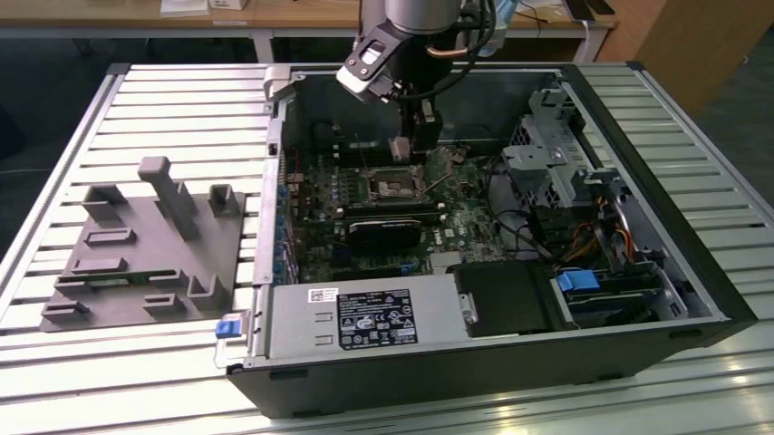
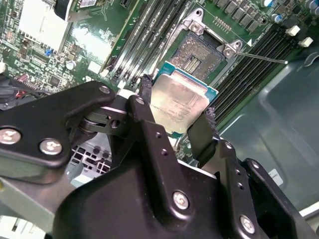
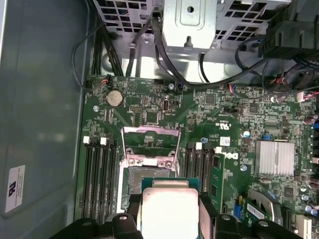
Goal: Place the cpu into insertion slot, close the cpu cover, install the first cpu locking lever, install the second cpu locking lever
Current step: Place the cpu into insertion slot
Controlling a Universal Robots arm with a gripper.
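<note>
The jaws are closed to the chip's width: 2 black fingers (image 2: 203, 137) of the gripper (image 2: 177, 99) pinch the cpu (image 2: 182, 102) by opposite edges. That hold suits a light, stiff, fragile plate whose underside is best left untouched. In the exterior view it hangs at 12 o'clock of the insertion slot (image 1: 397, 188), near it and not yet seated, with the cpu cover (image 3: 151, 131) raised open.

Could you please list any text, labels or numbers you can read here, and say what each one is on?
No text here can be read with certainty.
Power supply label: print too small to read.
Case wall sticker: print too small to read.
Top of the cpu, held in the gripper: faint marks, unreadable.
</note>
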